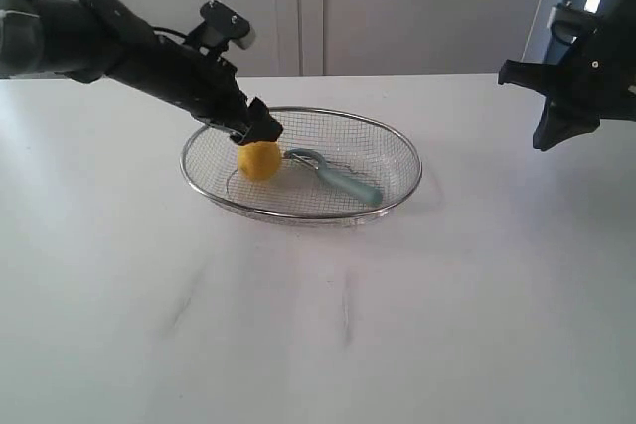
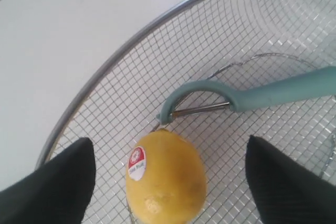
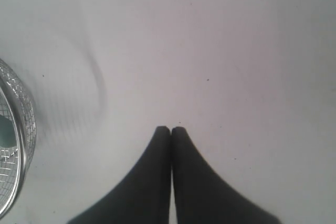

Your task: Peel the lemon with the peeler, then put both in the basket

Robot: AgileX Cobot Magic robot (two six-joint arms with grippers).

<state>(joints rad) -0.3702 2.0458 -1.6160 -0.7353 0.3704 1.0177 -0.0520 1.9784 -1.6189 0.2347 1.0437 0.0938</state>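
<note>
The yellow lemon lies inside the wire-mesh basket, a red-and-white sticker on its skin. Beside it, also in the basket, lies the teal-handled peeler, its curved metal head close to the lemon. My left gripper hovers just over the lemon, open wide, its fingers standing clear on either side without touching it. My right gripper hangs above the table at the far right, shut with nothing in it.
The white table spreads all round the basket. A pale wall with panel seams runs behind. In the right wrist view part of the basket shows at the edge, with the end of the peeler's handle inside.
</note>
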